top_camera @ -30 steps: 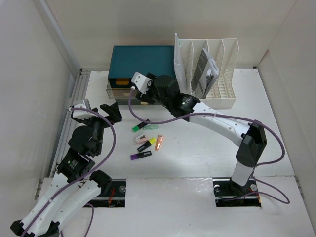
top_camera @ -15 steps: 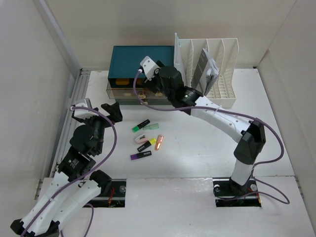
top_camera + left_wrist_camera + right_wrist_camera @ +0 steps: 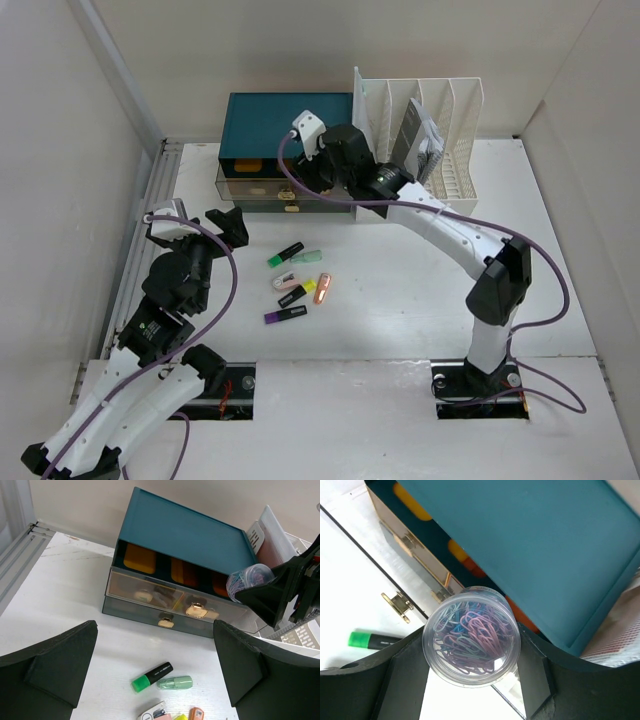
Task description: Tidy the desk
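Well, the right pincer [image 3: 470,652] grips a tub of clips [image 3: 471,635] by the teal box [image 3: 185,530], probably to stow it there. The left pincer [image 3: 155,667] gapes wide, empty.

Left claw [image 3: 155,640] agape, right claw [image 3: 471,647] in grip.

Ahead of my left end effector [image 3: 226,226]: bare tabletop [image 3: 195,192] up to the drawer box [image 3: 285,120]. Scattered markers [image 3: 298,285] obstruct the centre; file rack [image 3: 455,150] blocks beyond.
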Tool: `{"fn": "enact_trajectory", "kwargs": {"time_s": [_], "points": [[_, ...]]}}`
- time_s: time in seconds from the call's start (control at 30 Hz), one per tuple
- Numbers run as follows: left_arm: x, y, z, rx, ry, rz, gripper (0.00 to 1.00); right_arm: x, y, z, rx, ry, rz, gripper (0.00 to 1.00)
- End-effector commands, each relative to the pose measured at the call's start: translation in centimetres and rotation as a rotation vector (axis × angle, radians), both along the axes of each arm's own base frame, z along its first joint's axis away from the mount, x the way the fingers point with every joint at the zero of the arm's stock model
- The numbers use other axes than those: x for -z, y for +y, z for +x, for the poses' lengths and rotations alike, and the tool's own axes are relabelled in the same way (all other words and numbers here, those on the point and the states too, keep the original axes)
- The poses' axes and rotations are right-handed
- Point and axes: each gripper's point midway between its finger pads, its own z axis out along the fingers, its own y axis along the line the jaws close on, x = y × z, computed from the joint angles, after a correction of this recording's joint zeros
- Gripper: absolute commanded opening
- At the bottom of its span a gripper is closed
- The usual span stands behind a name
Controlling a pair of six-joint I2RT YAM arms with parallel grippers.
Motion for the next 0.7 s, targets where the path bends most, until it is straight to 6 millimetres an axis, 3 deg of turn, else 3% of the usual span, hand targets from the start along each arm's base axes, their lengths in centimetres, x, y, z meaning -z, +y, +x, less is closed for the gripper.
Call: {"fn": "enact_trajectory", "kwargs": {"time_s": [0.0,0.27,0.4,0.43,0.67], "points": [[-1.0,0.0,0.0,-0.001,-0.029,-0.024,1.0,-2.9,0.4,0.0,-0.015,0.008,0.102,0.25],[-1.0,0.2,0.0,-0.01,-0.029,-0.024,1.0,-1.9,-0.7,1.3,0.027,0.107,0.165,0.25],[-1.0,0.2,0.0,-0.01,-0.029,-0.024,1.0,-0.5,-0.6,1.3,0.017,0.153,0.151,0.25],[-1.0,0.2,0.0,-0.01,-0.029,-0.024,1.0,-1.1,-0.4,1.3,0.008,0.152,0.17,0.26],[-0.6,0.1,0.2,-0.01,-0.014,-0.014,1.0,-0.4,-0.7,1.1,0.002,0.196,0.145,0.28]]}}
